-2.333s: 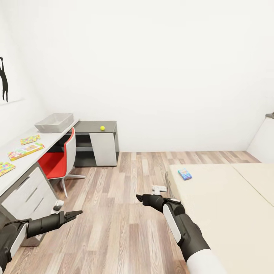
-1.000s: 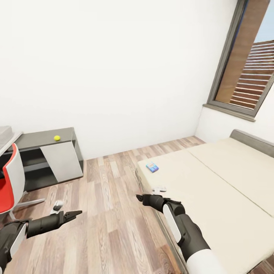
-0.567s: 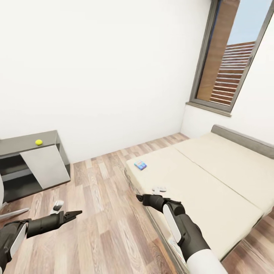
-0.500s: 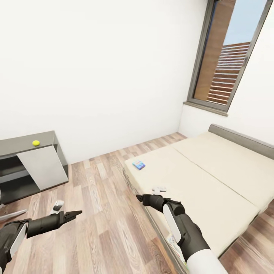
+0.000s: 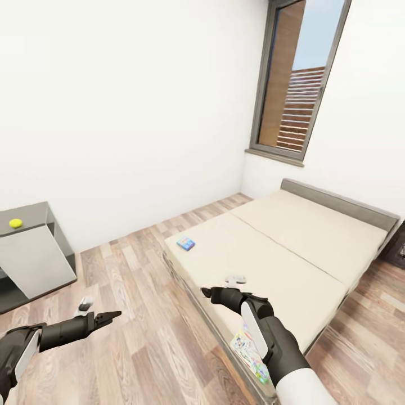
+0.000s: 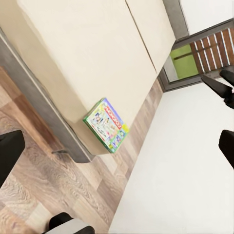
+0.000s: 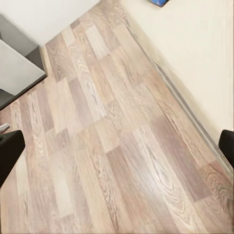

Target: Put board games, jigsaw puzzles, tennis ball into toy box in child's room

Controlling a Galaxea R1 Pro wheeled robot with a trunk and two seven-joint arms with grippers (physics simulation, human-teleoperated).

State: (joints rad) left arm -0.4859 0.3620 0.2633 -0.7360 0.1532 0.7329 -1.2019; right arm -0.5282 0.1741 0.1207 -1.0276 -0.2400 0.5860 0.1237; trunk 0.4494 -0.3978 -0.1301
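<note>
On the beige bed (image 5: 292, 247) lie two board games: a small blue-teal box (image 5: 185, 243) near its foot end, and a green-edged Monopoly box (image 5: 246, 346) at the near corner, partly behind my right arm. The Monopoly box (image 6: 106, 125) is seen again in the left wrist view, and a corner of the blue box (image 7: 158, 2) in the right wrist view. The tennis ball (image 5: 16, 223) rests on a dark grey cabinet (image 5: 34, 216) at far left. My left gripper (image 5: 115, 315) and right gripper (image 5: 205, 292) hang open and empty over the floor. The toy box, jigsaw puzzles and table are out of view.
Wood-plank floor (image 5: 140, 292) lies between the cabinet and the bed. A tall dark-framed window (image 5: 292, 79) stands in the wall behind the grey headboard (image 5: 337, 199). The dark frame of a glass door shows at the far right edge.
The view has swung to the right: table, toy box, puzzles and red chair have left the picture, and the whole bed, the window and the Monopoly box have come in. Both arms keep their pose.
</note>
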